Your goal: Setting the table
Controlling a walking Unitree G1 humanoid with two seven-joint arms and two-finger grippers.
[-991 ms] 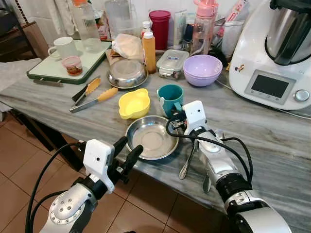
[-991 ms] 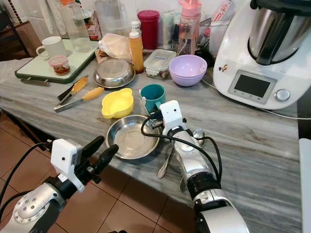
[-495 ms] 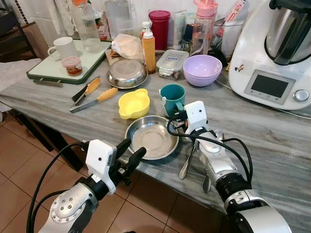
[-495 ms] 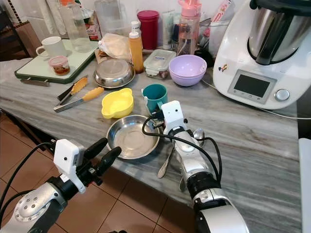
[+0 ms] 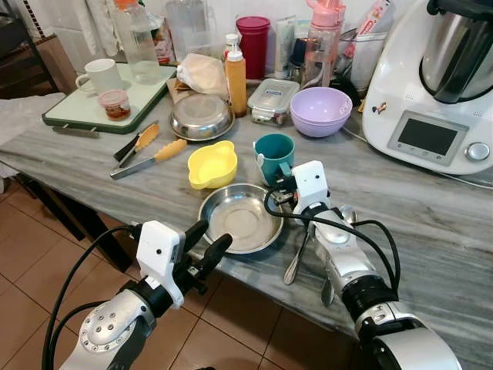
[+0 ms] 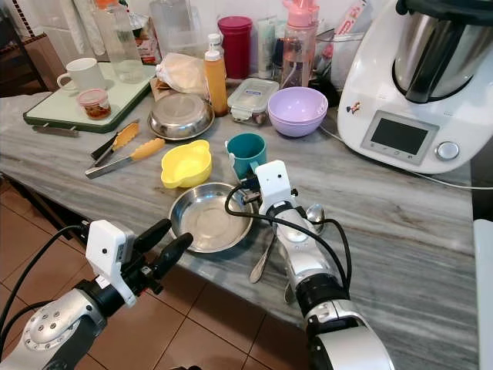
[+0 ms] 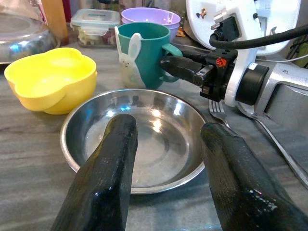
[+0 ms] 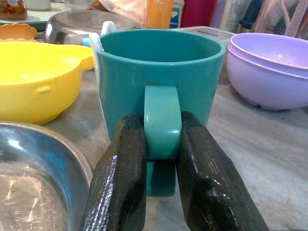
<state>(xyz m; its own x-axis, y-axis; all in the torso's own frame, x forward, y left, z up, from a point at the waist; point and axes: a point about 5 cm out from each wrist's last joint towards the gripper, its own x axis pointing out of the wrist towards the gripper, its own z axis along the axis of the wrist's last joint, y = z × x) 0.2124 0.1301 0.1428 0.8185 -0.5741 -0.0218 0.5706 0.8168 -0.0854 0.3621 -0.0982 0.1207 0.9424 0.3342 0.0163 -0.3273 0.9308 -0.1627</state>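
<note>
The right gripper (image 8: 161, 159) was over the grey marble tabletop (image 5: 431, 223), and its jaws were pressed on both sides of the handle of the teal cup (image 5: 273, 156). The two black fingers (image 8: 120, 178) touched the handle, one on each side, so the jaws were narrow and held the cup by this handle. The cup stood upright on the tabletop, just ahead of these jaws, and it had a white rabbit picture on its side.

The left gripper (image 5: 203, 248) hung at the near edge of the tabletop with its jaws wide apart and nothing between them. Just ahead of these jaws lay the steel plate (image 5: 240, 218), shallow and round, flat on the tabletop. Beyond the plate, from these jaws, stood the teal cup, and beside it the yellow bowl (image 5: 212, 163). The plate and the yellow bowl were very near each other; if they touched, I could not tell.

Under the right arm, behind its jaws, a fork (image 7: 219, 109) and a spoon (image 5: 295, 262) lay on the tabletop beside the plate. Further ahead of the right jaws stood the purple bowl (image 8: 269, 70) and a clear food box (image 5: 273, 99).
</note>
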